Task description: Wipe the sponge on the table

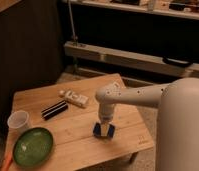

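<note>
The end effector (103, 128) clenched on the sponge (98, 132), pressed onto the table (68, 131) toward its front-right corner; bare wood leftward

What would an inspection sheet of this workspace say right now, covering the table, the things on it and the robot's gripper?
Surface: low wooden table, light-brown planks, rounded corners.
Job's things: blue sponge resting on the table towards its right side, under the gripper.
Clutter: green plate, white cup, black-and-white striped bar and white bottle lying flat, all left of the sponge and apart from it; orange object beside the plate, too little of it shows to name it.
Gripper: gripper points down, shut on the sponge.
Cables: nothing seen.
Surroundings: dark wall behind, pale horizontal rail along it.
</note>
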You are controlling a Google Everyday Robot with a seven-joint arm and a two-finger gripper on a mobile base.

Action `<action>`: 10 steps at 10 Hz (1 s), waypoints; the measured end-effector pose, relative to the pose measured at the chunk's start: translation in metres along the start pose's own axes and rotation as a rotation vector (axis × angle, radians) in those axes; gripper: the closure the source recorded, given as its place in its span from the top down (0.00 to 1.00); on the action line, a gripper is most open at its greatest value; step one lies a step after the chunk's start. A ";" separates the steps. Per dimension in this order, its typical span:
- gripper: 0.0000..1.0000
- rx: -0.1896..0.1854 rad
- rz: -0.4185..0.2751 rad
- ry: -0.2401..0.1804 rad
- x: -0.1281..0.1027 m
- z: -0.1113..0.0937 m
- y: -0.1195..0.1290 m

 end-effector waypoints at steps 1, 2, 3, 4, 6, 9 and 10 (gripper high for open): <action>0.06 0.003 -0.001 -0.006 -0.006 0.003 -0.004; 0.06 0.010 -0.003 -0.014 -0.014 0.004 -0.010; 0.06 0.024 -0.008 -0.024 -0.026 0.003 -0.020; 0.06 0.044 -0.011 -0.027 -0.033 0.000 -0.033; 0.06 0.069 -0.021 -0.031 -0.047 -0.004 -0.059; 0.06 0.086 -0.028 -0.011 -0.062 -0.001 -0.103; 0.06 0.087 -0.029 -0.008 -0.060 0.000 -0.103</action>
